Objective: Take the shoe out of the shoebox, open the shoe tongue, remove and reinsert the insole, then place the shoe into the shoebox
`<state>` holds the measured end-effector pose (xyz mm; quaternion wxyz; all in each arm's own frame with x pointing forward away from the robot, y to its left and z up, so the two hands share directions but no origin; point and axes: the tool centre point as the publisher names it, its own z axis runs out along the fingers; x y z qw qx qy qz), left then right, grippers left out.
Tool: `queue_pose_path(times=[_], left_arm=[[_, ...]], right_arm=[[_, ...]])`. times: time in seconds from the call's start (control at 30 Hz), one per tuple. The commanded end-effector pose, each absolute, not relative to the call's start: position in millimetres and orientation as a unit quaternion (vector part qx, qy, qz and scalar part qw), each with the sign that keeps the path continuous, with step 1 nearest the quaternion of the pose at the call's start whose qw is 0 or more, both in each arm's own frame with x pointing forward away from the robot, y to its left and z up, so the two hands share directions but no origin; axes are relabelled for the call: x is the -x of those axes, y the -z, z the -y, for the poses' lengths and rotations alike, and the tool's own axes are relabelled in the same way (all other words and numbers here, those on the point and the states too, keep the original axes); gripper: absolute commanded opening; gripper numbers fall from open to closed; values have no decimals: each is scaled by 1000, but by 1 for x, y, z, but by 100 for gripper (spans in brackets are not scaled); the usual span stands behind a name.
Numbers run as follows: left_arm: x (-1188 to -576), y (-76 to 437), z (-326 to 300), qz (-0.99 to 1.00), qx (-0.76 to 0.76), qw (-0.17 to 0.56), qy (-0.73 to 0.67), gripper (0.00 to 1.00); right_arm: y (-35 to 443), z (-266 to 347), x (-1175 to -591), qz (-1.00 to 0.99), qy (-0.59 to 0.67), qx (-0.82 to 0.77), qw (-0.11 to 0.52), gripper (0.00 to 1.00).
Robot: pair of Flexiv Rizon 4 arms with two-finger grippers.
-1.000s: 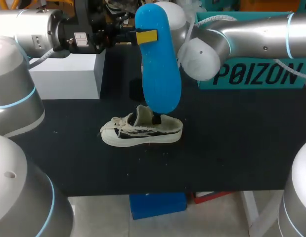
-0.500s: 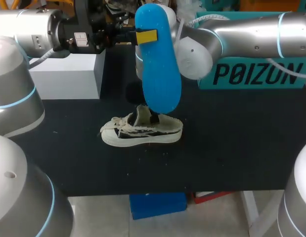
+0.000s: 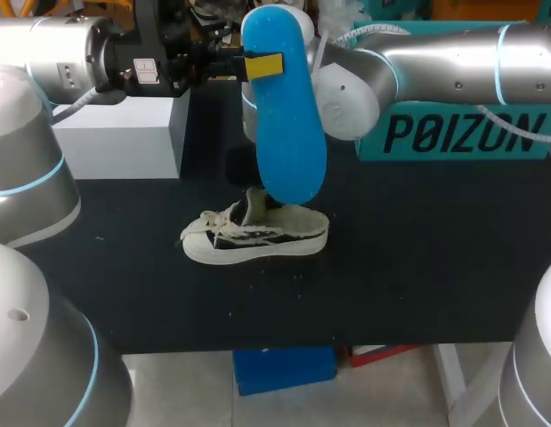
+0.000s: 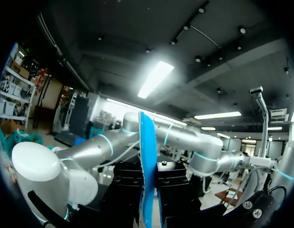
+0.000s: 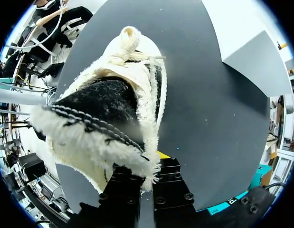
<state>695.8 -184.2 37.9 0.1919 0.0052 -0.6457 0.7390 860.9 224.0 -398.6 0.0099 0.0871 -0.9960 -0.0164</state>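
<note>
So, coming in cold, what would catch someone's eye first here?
The bright blue insole stands out first, held upright in the left claw above the dark table. Below it in the head view, the frayed cream-and-black shoe sits on its sole near the table's middle, with the teal shoebox behind at the right.

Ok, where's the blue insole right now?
In the head view the blue insole hangs upright above the middle of the table, clamped near its top by the left gripper, its lower end just over the shoe.
</note>
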Motion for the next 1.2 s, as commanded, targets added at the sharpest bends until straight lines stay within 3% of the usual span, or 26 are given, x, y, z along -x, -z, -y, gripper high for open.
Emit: queue_pose_path(times=[0.03, 0.23, 0.57, 0.73, 0.97, 1.2], left_arm=[[-695, -37, 185, 647, -6, 191, -738, 0], [-695, -37, 185, 647, -6, 191, -738, 0], [-695, -37, 185, 647, -6, 191, -738, 0], [-695, -37, 185, 647, -6, 191, -738, 0], [-695, -37, 185, 647, -6, 191, -738, 0], [-695, -37, 185, 647, -6, 191, -738, 0]], right_arm=[[399, -225, -861, 996, 15, -87, 10, 0], [399, -225, -861, 996, 15, -87, 10, 0], [328, -183, -865, 999, -16, -5, -30, 0], [311, -169, -876, 988, -85, 115, -52, 0], [295, -165, -883, 933, -106, 339, -64, 0], [286, -166, -882, 877, -103, 465, -64, 0]])
